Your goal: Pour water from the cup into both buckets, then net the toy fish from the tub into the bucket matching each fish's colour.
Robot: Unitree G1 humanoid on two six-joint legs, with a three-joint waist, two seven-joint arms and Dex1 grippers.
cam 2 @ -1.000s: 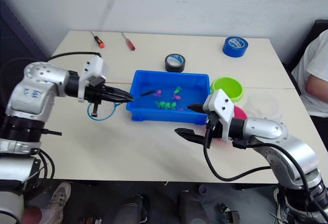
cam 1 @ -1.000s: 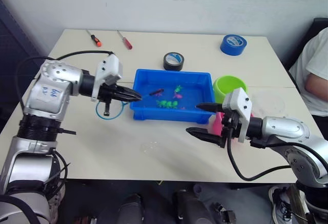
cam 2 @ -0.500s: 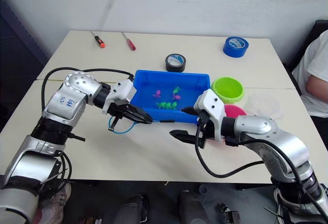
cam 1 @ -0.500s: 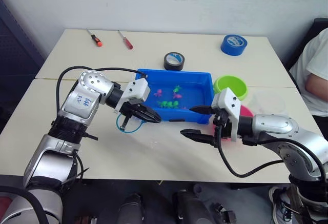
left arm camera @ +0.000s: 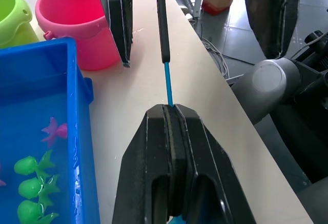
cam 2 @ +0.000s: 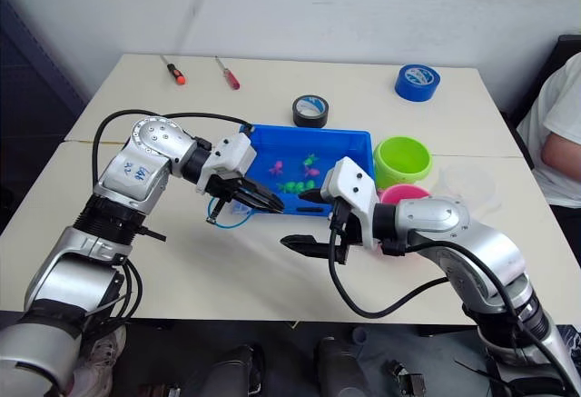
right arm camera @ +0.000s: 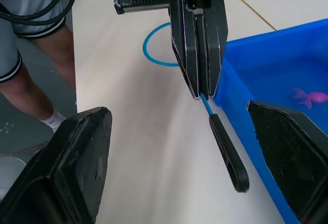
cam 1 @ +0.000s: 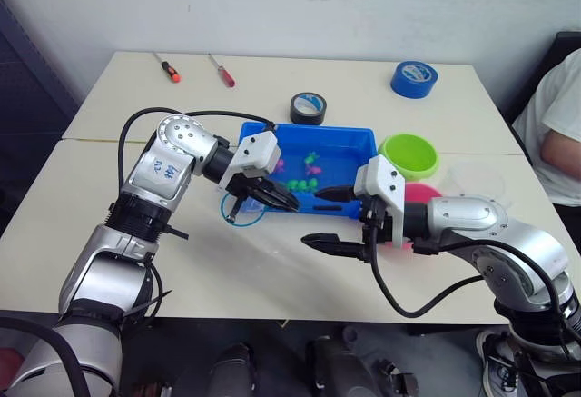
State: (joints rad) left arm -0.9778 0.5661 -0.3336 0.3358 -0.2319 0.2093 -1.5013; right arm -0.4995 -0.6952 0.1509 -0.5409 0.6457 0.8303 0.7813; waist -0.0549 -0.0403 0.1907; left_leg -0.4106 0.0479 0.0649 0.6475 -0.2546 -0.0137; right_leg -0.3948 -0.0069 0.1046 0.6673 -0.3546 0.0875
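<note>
Your left claw (left arm camera: pixel 171 126) is clamped on the net (right arm camera: pixel 225 149), its dark handle pointing straight at your right claw (cam 1: pixel 329 218). That claw gapes wide, empty, around the handle's tip: close there.

Head stereo pair: high vantage, facing forward and down over table (cam 1: pixel 272 270); both eyes share nearly whole scene, right eye offset slightly.
Left wrist cam: close, looking along left gripper (left arm camera: pixel 171 112) toward right side of scene; takes in tub (left arm camera: pixel 77 131) corner, pink bucket (left arm camera: pixel 77 21), net (left arm camera: pixel 163 24) handle.
Right wrist cam: close, facing opposite way, toward left side; takes in right gripper (right arm camera: pixel 187 131), net hoop.
Wrist views share net handle, tub edge, each other's fingers.
</note>
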